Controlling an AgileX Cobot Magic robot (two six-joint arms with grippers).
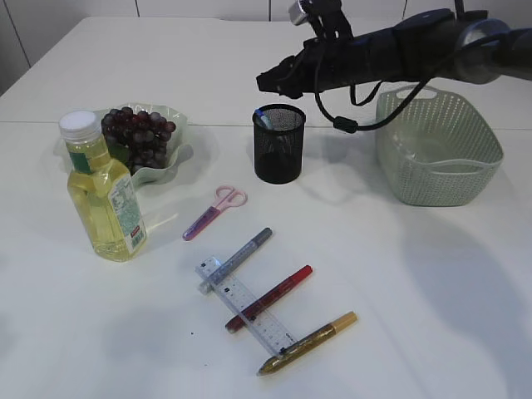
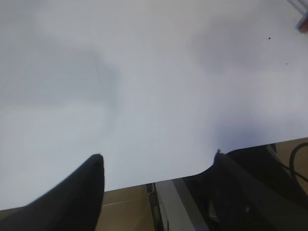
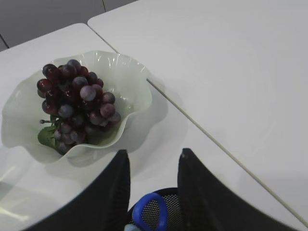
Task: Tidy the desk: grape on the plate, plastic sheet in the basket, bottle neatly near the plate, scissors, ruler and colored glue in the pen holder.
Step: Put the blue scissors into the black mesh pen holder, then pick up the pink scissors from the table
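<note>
My right gripper [image 1: 270,81] hovers just above the black mesh pen holder [image 1: 278,145], jaws apart and gripping nothing. In the right wrist view a blue scissors handle [image 3: 149,196] stands in the pen holder [image 3: 169,190], below the gap of my right gripper [image 3: 154,153]. Grapes [image 1: 137,137] lie on the green plate [image 1: 170,166], and the yellow bottle [image 1: 104,195] stands in front of it. Pink scissors [image 1: 214,212], a clear ruler [image 1: 243,303] and grey [image 1: 241,256], red [image 1: 270,297] and gold [image 1: 307,342] glue pens lie on the table. My left gripper [image 2: 158,155] is open over bare table. No plastic sheet shows.
A green basket [image 1: 436,150] stands right of the pen holder, under my right arm. The table's front edge [image 2: 144,185] runs just below my left gripper's fingertips. The glue pens and the ruler cross one another in a loose pile.
</note>
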